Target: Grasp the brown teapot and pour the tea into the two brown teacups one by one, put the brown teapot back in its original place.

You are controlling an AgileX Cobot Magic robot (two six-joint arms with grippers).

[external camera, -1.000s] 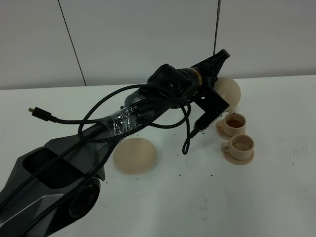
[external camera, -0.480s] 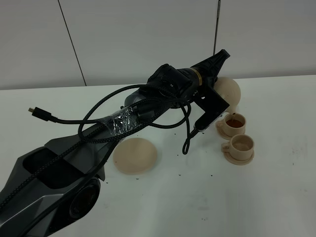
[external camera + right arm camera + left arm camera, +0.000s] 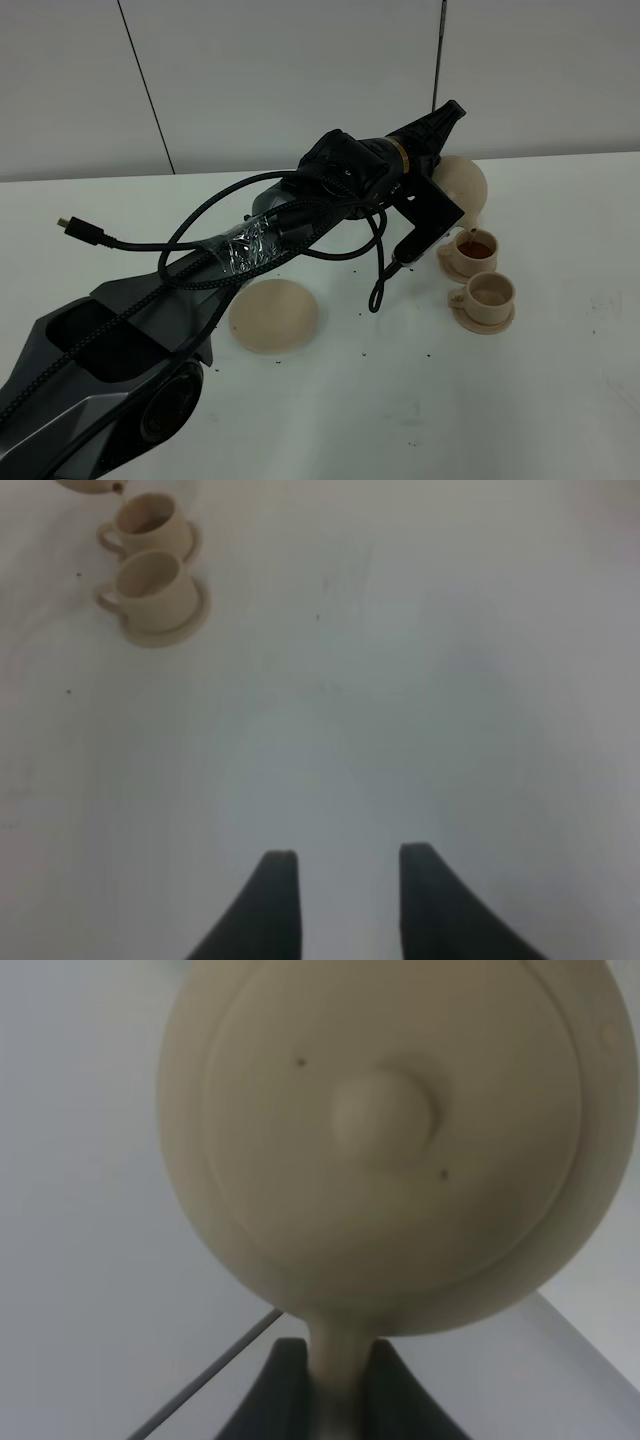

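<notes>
L gripper (image 3: 337, 1375) is clamping shut on the loop handle of the round matte beige-tan ceramic teapot (image 3: 390, 1140), holding it tilted w/ spout just above the far tan cylindrical cup (image 3: 472, 251), which is showing dark tea. Near matching cup (image 3: 488, 297) is sitting just beside it, each on a small saucer. Flat round tan saucer plate (image 3: 275, 315) is lying bare, well apart on the white table (image 3: 560, 400). R gripper (image 3: 345, 880) is hovering over the table, jaws apart, nothing btwn.

You're facing a robot test lab, bare white table (image 3: 560, 400), plain pale wall panels (image 3: 300, 70) with dark seams behind the table, tape-wrapped cables (image 3: 250, 248) along the black arm (image 3: 110, 340) above the table, loose plug (image 3: 68, 222) above the table
</notes>
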